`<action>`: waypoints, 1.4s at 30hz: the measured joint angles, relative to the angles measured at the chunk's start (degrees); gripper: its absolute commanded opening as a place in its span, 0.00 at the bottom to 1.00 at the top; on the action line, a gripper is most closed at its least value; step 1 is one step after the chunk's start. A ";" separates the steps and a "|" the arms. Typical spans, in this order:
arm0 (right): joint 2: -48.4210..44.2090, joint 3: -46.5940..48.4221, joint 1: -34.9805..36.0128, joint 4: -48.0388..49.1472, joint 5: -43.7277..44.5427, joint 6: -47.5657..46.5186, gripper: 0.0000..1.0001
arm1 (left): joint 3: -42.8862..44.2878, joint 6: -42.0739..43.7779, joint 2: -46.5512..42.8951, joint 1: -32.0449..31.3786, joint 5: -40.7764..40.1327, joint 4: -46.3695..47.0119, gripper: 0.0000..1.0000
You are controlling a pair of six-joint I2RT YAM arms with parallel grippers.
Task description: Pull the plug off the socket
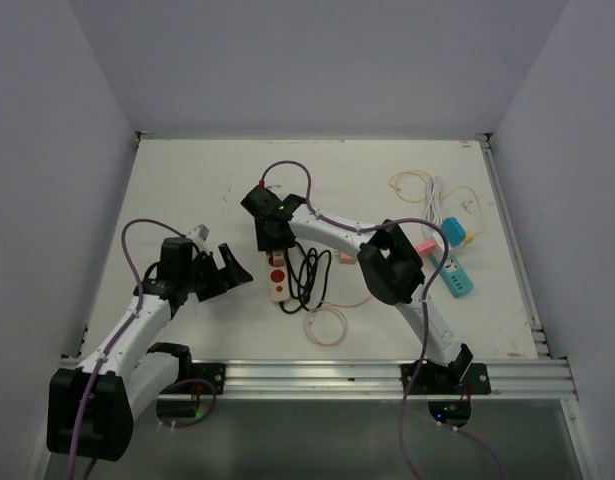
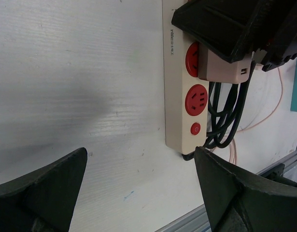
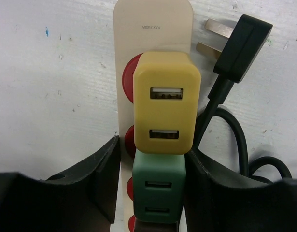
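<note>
Right wrist view has the right claw (image 3: pixel 150 164) straddling the green plug (image 3: pixel 158 188), which is pushed into the cream power strip (image 3: pixel 153 19). One finger lies against the plug's side and a sliver of strip shows before the other, so I cannot tell whether the grip is tight. Just beyond the fingertips a yellow plug (image 3: pixel 166 102) is seated in the next socket and a black plug (image 3: pixel 240 43) lies loose on the bench (image 3: pixel 51 87) to the claw's right, while the left claw (image 2: pixel 138 162) hovers with fingers spread wide, the strip's end ahead of it.
</note>
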 measured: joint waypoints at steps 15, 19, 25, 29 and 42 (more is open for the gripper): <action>-11.76 -26.18 -4.24 29.11 -17.22 9.55 0.00 | 1.20 -3.10 6.25 -4.74 1.84 2.84 0.97; -12.39 -29.97 -3.91 35.76 -21.35 12.44 0.00 | 2.29 -5.14 9.40 -8.04 1.77 5.55 0.95; -12.48 -33.94 -4.17 43.89 -25.55 16.24 0.00 | 2.43 -6.54 13.46 -8.83 1.44 8.44 0.91; -12.46 -35.12 -4.55 46.62 -27.39 17.86 0.00 | 2.43 -6.58 15.98 -9.14 1.09 9.27 0.87; -12.46 -36.39 -4.63 48.83 -29.35 18.86 0.00 | 2.43 -6.64 20.46 -9.14 -0.26 12.85 0.38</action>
